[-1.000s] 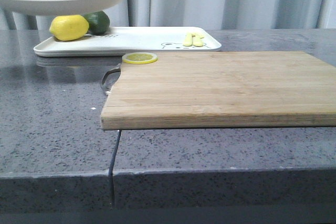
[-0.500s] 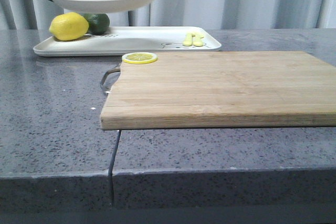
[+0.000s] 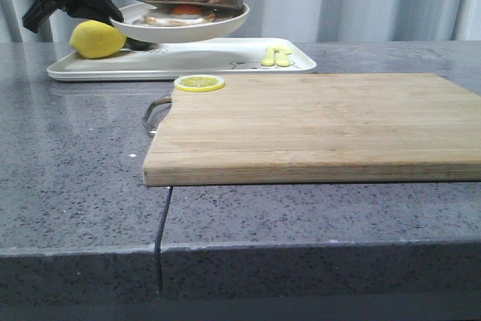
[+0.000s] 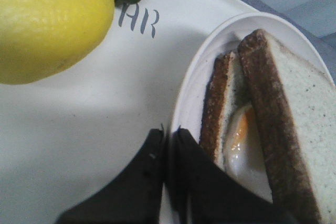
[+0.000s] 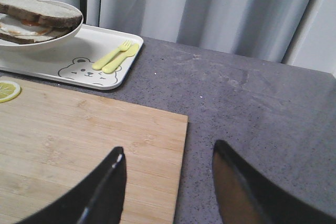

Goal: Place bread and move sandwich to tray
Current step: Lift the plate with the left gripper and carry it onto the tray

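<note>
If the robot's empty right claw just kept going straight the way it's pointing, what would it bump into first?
Probably the grey countertop. The open right gripper aims over the corner of the wooden cutting board toward bare counter, then the curtain. Its height above the surface is unclear, so it might skim the board's edge first.

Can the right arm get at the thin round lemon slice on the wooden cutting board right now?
Probably yes. The right gripper is open and empty above the wooden cutting board, and nothing stands between it and the lemon slice at the board's far left corner.
</note>
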### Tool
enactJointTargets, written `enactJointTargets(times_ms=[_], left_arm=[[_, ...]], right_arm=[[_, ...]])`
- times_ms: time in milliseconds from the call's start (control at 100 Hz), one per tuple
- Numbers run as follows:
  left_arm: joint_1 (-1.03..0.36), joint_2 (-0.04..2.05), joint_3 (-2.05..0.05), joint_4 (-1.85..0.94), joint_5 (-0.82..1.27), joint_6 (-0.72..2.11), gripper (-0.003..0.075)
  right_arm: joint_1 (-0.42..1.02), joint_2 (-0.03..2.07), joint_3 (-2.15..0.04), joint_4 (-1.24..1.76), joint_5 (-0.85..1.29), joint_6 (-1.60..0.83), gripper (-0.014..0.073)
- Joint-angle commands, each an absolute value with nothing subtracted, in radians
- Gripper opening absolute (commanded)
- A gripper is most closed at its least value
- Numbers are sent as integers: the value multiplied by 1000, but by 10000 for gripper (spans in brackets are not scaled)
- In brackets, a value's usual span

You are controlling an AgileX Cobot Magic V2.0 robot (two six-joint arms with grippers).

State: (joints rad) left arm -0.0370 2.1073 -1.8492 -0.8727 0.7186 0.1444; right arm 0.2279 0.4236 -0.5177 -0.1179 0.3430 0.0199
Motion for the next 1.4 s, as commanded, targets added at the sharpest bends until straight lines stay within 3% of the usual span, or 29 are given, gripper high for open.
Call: enactJointTargets(times_ms=[0, 940, 1030, 1300, 1390], left_arm=[[-45, 2067, -1908, -942, 693, 139, -19], [-45, 2131, -1910, -957, 686, 139, -13], [-45, 2131, -1910, -958, 690, 139, 24], [-45, 2131, -1910, -964, 679, 139, 232], [-45, 2131, -1910, -964, 672, 139, 261]], right_arm=[[223, 427, -542, -123, 271, 17, 386], [223, 427, -542, -123, 277, 17, 386], [223, 427, -542, -123, 277, 17, 386], [223, 427, -542, -123, 277, 17, 386], [223, 427, -542, -123, 277, 17, 386]])
